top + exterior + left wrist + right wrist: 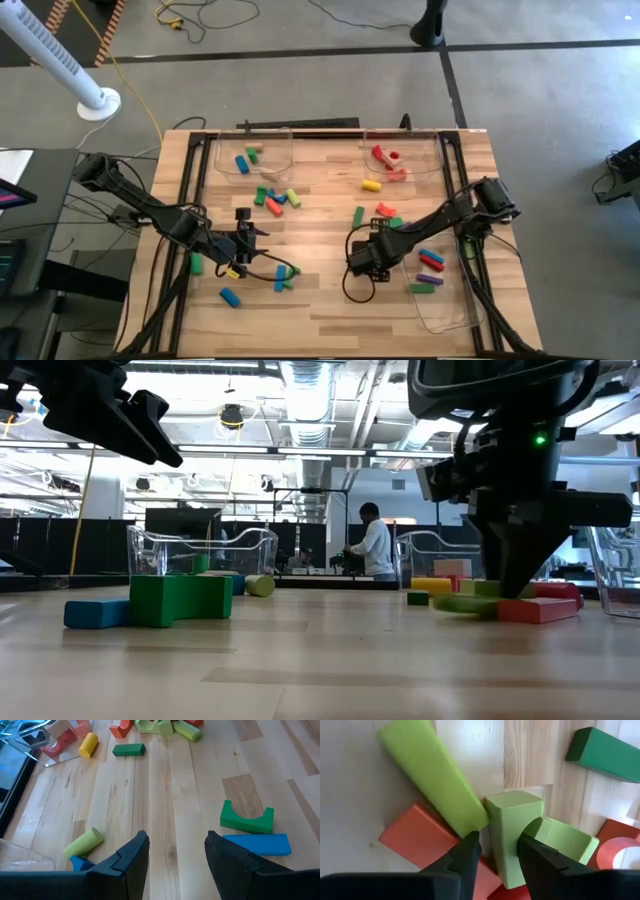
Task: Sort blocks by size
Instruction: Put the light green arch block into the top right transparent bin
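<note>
Blocks lie scattered on the wooden table (pixel 320 320). My right gripper (pixel 497 852) points steeply down at mid-table, right of centre (pixel 362 258), fingers narrowly apart. They stand on either side of one leg of a light green arch block (pixel 512 835). That block lies among a light green bar (pixel 432 775), a red flat block (pixel 415 837) and a dark green bar (pixel 607 755). My left gripper (pixel 175 855) hangs open above bare wood left of centre (pixel 243 240), with nothing between its fingers. A green arch block (pixel 246 817) and a blue bar (pixel 257 844) lie beside it. My right gripper comes at the light green arch block from above, one finger (pixel 467 857) on each side of the end of its leg (pixel 507 865). A dark gap shows beside one finger, and I cannot tell whether either finger touches. The block lies on the table among its neighbours.
Clear trays stand at the far left (pixel 250 150), the far right (pixel 405 155) and the near right (pixel 445 290); each holds a few blocks. A yellow cylinder (pixel 88 744) and a light green cylinder (pixel 83 842) lie loose. A person (pixel 375 545) stands far behind the table.
</note>
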Robot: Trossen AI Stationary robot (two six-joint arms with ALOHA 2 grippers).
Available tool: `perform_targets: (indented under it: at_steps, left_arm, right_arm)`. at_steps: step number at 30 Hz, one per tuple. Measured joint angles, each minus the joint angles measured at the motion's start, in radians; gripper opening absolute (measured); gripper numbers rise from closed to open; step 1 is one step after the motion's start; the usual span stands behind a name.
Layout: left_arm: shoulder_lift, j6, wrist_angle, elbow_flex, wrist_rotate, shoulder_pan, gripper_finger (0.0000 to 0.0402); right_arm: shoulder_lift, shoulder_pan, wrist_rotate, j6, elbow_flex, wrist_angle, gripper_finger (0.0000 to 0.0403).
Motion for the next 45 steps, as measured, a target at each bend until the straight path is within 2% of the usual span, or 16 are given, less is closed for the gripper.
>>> perform_targets:
  at_steps: [8, 11, 25, 34, 39, 45]
  left_arm:
    - [0.000, 0.000, 0.001, 0.000, 0.000, 0.000, 0.0183]
    - [0.000, 0.000, 0.001, 0.000, 0.000, 0.000, 0.0183]
    - [0.000, -0.001, 0.005, 0.000, 0.000, 0.000, 0.0183]
    - [0.000, 0.000, 0.018, 0.000, -0.001, 0.000, 0.0183]
    - [0.000, 0.065, 0.123, -0.001, -0.028, 0.000, 0.0183]
    - [0.000, 0.193, 0.295, -0.001, -0.030, 0.000, 0.0183]
  right_arm:
    - [0.000, -0.005, 0.000, -0.022, 0.000, 0.014, 0.0083]
    - [0.000, -0.005, 0.000, -0.026, 0.000, 0.017, 0.0065]
    - [0.000, -0.005, 0.001, -0.116, 0.124, 0.045, 0.0067]
    - [0.000, -0.005, 0.010, -0.283, 0.221, 0.204, 0.0067]
    - [0.001, -0.006, 0.013, -0.395, 0.261, 0.320, 0.0067]
    - [0.001, -0.005, 0.094, -0.520, 0.304, 0.461, 0.0067]
